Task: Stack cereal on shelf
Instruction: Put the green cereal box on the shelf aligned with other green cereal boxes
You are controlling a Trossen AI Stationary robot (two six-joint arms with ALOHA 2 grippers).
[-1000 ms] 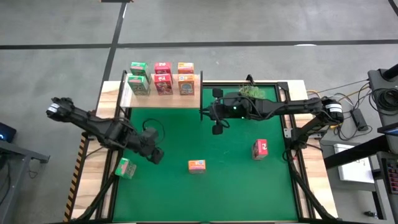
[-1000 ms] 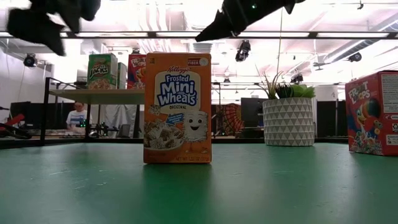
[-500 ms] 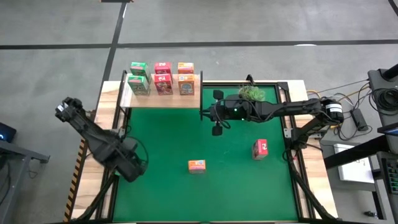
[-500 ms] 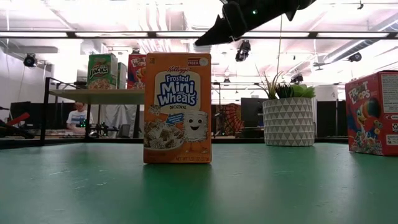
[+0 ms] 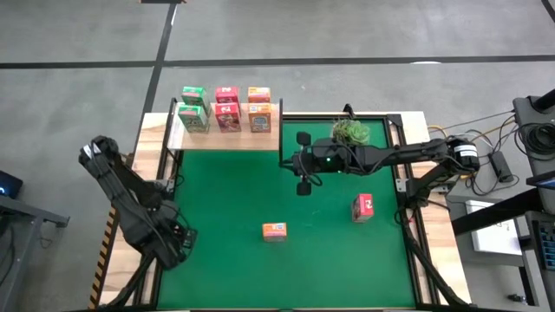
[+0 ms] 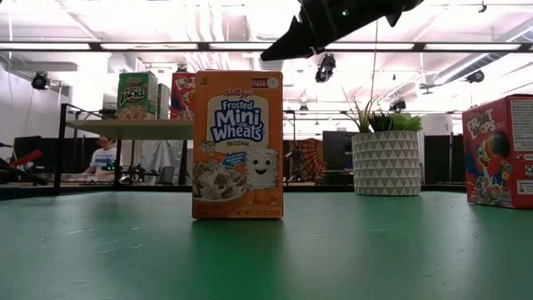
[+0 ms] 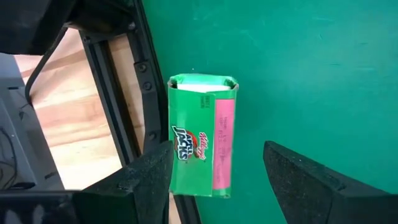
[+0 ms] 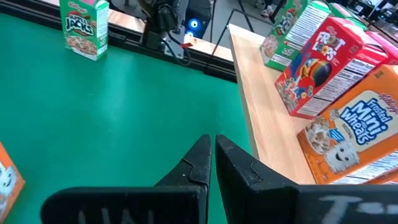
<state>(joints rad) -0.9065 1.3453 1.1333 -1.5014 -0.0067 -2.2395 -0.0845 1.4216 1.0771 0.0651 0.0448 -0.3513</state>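
- Left gripper (image 7: 214, 171) over the worktop's (image 5: 329, 251) left edge, jaws apart, straddling a green cereal box (image 7: 202, 143) that stands on the green mat, not clamped.
- Right gripper (image 5: 301, 186) hovers mid-worktop by the shelf (image 5: 227, 139), jaws together, empty.
- Six boxes on the shelf top.
- Orange box (image 5: 274, 230) and pink box (image 5: 362, 207) stand on the mat, well apart.
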